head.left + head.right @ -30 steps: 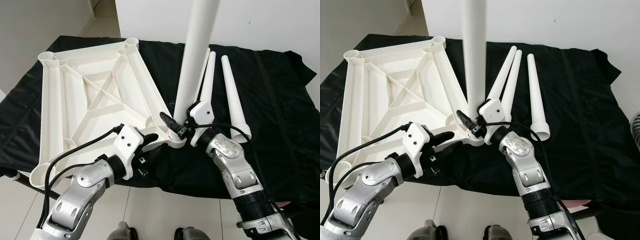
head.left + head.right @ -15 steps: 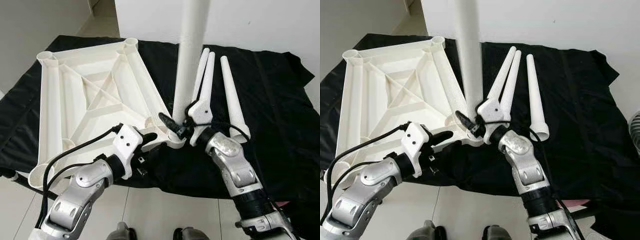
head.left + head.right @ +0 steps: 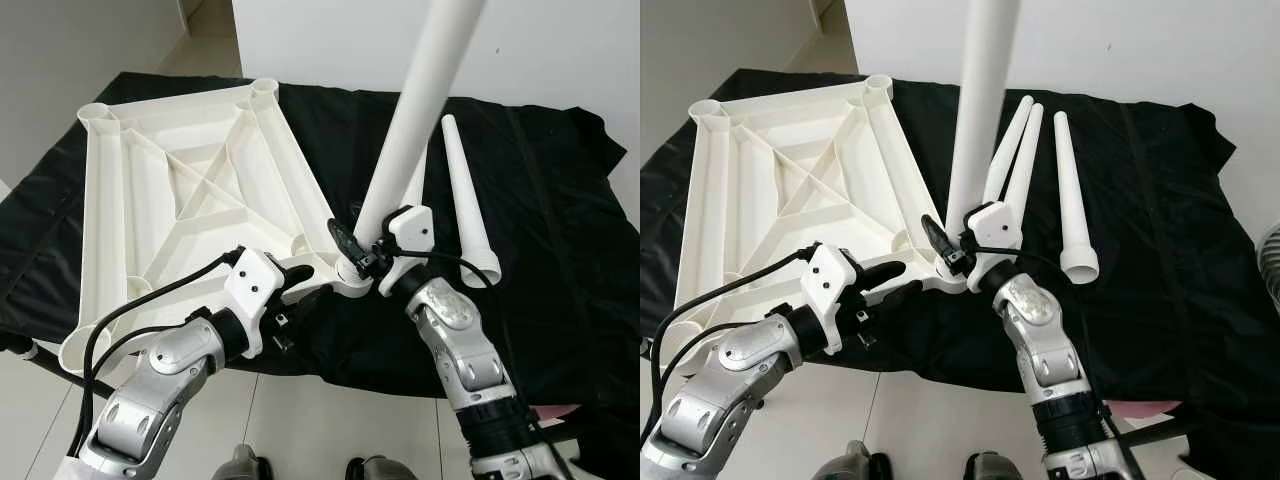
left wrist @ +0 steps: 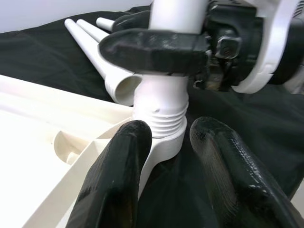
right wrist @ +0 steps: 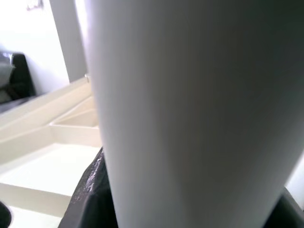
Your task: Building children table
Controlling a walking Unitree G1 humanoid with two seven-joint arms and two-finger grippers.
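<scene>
The white table top (image 3: 180, 180) lies upside down on a black cloth. A long white leg (image 3: 420, 110) stands in the near right corner socket (image 4: 161, 128), its top leaning right. My right gripper (image 3: 365, 248) is shut on the leg just above the socket; in the right wrist view the leg (image 5: 190, 114) is very close. My left gripper (image 3: 305, 284) is open just short of the same corner, not touching the socket. The leg's threaded end shows above the socket rim.
Three loose white legs lie on the cloth (image 3: 560, 250) to the right: a pair (image 3: 1015, 150) and a single one (image 3: 465, 200). The cloth's front edge hangs over white floor tiles (image 3: 330, 420). A white wall rises behind.
The leg's top has swung from nearly upright to leaning right, its base staying in the socket. My right forearm shifted slightly with it. The left gripper stays at the corner.
</scene>
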